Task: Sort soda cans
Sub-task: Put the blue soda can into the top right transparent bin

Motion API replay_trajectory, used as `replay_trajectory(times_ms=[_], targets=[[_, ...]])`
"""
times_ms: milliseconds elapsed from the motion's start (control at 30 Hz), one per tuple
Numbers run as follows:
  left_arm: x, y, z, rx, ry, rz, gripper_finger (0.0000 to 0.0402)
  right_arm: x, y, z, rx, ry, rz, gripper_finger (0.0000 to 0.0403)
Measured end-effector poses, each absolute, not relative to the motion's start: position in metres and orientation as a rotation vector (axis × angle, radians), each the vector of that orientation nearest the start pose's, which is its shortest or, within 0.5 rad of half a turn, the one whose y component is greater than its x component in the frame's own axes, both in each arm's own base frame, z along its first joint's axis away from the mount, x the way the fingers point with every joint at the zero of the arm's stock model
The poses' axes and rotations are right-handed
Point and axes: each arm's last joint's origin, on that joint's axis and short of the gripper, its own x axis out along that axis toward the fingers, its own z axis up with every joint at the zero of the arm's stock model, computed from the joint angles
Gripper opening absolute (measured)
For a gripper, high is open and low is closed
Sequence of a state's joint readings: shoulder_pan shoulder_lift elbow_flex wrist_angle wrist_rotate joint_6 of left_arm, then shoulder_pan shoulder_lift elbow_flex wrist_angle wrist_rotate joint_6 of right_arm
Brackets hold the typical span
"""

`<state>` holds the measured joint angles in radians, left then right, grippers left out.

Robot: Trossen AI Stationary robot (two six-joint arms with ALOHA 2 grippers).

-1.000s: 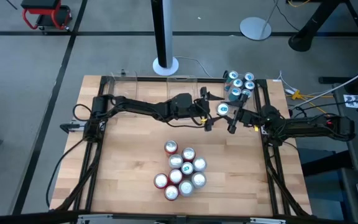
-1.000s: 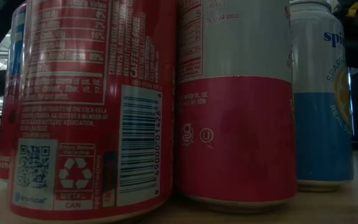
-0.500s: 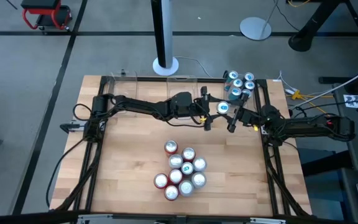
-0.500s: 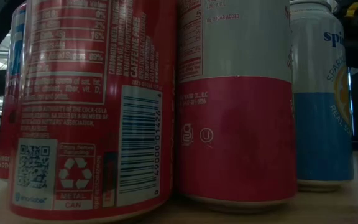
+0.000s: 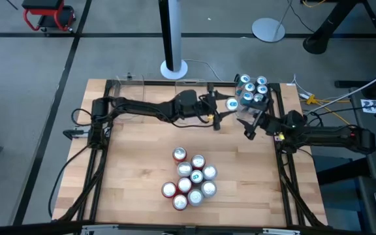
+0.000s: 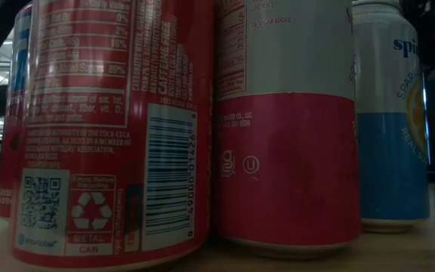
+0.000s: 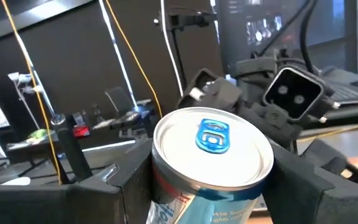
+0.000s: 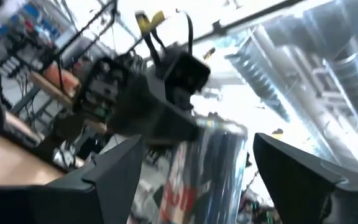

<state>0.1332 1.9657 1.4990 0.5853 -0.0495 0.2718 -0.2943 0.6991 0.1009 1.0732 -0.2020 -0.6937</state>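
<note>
Two dark jointed arms (image 5: 142,109), black cabling

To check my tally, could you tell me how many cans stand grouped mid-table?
10 cans, upright and touching in one cluster at the table's front middle; none seem hidden from above.

Wooden table (image 5: 136,170) – light planks, black frame rails at both sides. Clear plastic bins (image 5: 175,86) along far edge. Black pole on white round base (image 5: 173,67) behind. Red cart (image 5: 47,14) on grey floor, far left.
</note>
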Motion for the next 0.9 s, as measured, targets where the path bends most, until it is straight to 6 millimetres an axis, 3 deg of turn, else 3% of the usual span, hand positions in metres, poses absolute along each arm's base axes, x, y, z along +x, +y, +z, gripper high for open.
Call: replay_trajectory(times_ms=[167, 333, 467, 600, 900], targets=[[0.458, 0.081, 0.302, 0.197, -0.136, 0.207, 0.0228, 0.127, -0.031, 0.238, -0.816, -0.499, -0.216, 0.0303], [0.465, 0.096, 0.285, 0.145, -0.098, 0.227, 0.0229, 0.122, -0.025, 0.262, -0.857, -0.630, -0.121, 0.0303], [0.482, 0.098, 0.287, 0.127, -0.147, 0.218, 0.0229, 0.119, -0.023, 0.282, -0.893, -0.704, -0.080, 0.0303], [0.506, 0.101, 0.271, 0.125, -0.109, 0.209, 0.0229, 0.119, -0.022, 0.293, -0.914, -0.735, -0.055, 0.0303], [0.541, 0.117, 0.243, 0.100, -0.093, 0.227, 0.0230, 0.119, -0.021, 0.297, -0.932, -0.745, 0.002, 0.0303]])
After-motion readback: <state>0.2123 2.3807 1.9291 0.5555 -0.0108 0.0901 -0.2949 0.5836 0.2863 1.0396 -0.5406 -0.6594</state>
